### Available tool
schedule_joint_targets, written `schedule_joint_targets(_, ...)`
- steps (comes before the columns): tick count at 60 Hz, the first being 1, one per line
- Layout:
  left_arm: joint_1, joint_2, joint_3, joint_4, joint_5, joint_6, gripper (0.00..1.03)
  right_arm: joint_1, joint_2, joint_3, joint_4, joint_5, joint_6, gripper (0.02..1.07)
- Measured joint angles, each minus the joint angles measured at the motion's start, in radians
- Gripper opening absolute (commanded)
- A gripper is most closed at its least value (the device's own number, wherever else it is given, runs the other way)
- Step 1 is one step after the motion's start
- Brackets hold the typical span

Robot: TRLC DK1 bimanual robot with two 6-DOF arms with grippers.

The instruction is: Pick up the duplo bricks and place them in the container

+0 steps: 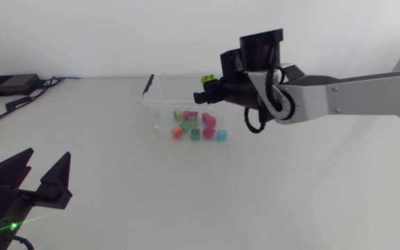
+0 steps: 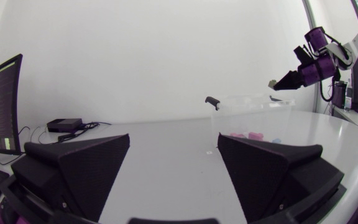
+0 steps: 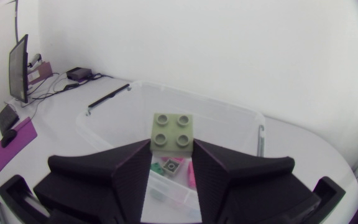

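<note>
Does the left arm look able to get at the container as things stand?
Probably yes: only bare table lies between the open left hand and the container. The right hand, shut on a green brick, hangs above it, so the top is partly taken.

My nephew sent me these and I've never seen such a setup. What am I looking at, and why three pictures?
It is a robot with two arms at a white table. One picture looks down from above; the other two come from a camera on each arm's wrist. The right gripper, two black wedge fingers, holds a green brick over a clear container with several coloured bricks inside. The left gripper stands open and empty, well apart from the container.
</note>
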Motion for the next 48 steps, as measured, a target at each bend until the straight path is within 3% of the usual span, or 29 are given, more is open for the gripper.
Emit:
schedule_joint_targets(4, 0.000, 0.000, 0.000, 0.000, 0.000, 0.000, 0.99, -0.004, 0.047, 0.017, 0.018, 0.000, 0.000, 0.34)
schedule_joint_targets(8, 0.000, 0.000, 0.000, 0.000, 0.000, 0.000, 0.99, -0.008, 0.092, 0.039, 0.026, 0.001, -0.004, 0.41)
schedule_joint_targets(10, 0.000, 0.000, 0.000, 0.000, 0.000, 0.000, 0.99, -0.008, 0.106, 0.047, 0.027, 0.003, -0.005, 0.53)
schedule_joint_targets(20, 0.000, 0.000, 0.000, 0.000, 0.000, 0.000, 0.99, -0.008, 0.142, 0.079, 0.027, 0.027, -0.011, 0.92)
schedule_joint_targets(33, 0.000, 0.000, 0.000, 0.000, 0.000, 0.000, 0.99, -0.008, 0.081, 0.072, 0.026, 0.058, -0.022, 0.95)
schedule_joint_targets(48, 0.000, 0.000, 0.000, 0.000, 0.000, 0.000, 0.99, -0.024, -0.228, -0.080, 0.032, 0.111, -0.053, 0.95)
